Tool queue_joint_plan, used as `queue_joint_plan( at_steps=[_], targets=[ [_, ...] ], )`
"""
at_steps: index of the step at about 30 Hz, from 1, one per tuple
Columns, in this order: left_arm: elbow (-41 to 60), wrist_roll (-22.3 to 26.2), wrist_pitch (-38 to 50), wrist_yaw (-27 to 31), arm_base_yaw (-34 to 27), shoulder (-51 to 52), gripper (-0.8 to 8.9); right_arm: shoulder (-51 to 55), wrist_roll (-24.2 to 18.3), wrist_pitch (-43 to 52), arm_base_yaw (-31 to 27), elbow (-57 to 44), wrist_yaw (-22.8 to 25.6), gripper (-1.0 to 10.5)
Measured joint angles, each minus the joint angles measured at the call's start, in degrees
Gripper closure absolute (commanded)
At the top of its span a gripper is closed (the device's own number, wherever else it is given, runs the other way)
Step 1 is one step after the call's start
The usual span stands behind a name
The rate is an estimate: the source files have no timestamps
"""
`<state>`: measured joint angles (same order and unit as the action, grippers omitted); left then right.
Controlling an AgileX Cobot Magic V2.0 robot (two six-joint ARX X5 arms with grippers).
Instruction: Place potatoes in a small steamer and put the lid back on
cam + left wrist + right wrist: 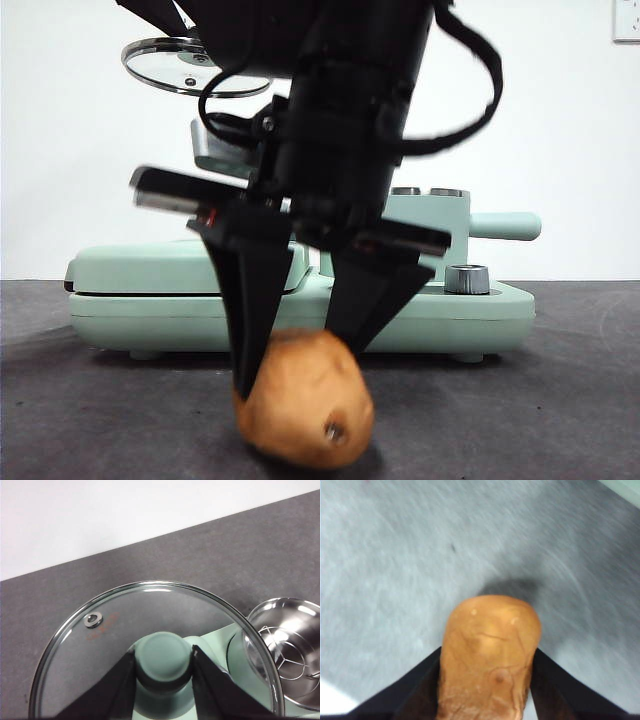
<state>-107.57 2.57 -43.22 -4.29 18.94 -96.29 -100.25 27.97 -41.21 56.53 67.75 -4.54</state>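
Fingers [262, 300] of the right gripper [300, 345] clamp the potato [305, 400] low over the dark counter [520, 400], before the green griddle [420, 310].

Left gripper [164, 667] pinches the lid [155, 645] by its knob [164, 660], beside the open steamer [287, 650].

Potato sides meet both right fingers [420, 685].

Potato [305, 400]: orange-brown, oblong, low over desk. Lid [155, 650]: clear glass, raised at 11 o'clock. Steamer [286, 650]: open, steel-rimmed.
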Motion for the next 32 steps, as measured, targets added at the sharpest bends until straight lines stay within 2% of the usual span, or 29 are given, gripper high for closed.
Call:
queue_joint_plan(
  at_steps=[4,8,12,20,25,32],
  targets=[
    [0.0,0.4,-0.3,0.0,-0.4,0.0,8.08,0.0,-0.9,-8.0,-1.2,7.3,0.0,7.9],
    [0.0,0.8,-0.3,-0.1,-1.2,0.0,8.08,0.0,-4.0,-15.8,-3.5,16.7,0.1,7.9],
    [0.0,0.9,-0.3,0.0,-2.5,0.0,8.08,0.0,-6.7,-19.4,-7.1,25.4,1.6,7.9],
    [0.0,0.9,-0.3,0.0,-3.4,0.0,8.08,0.0,-10.1,-15.1,-18.0,37.9,2.9,7.9],
    [0.0,0.9,-0.3,0.0,-3.4,0.0,8.08,-0.1,-10.4,-10.8,-24.0,38.6,3.1,7.9],
    [0.0,0.9,-0.4,0.0,-3.4,0.0,8.08,-2.8,-12.4,-8.8,-27.9,38.6,3.0,7.9]
  ],
)
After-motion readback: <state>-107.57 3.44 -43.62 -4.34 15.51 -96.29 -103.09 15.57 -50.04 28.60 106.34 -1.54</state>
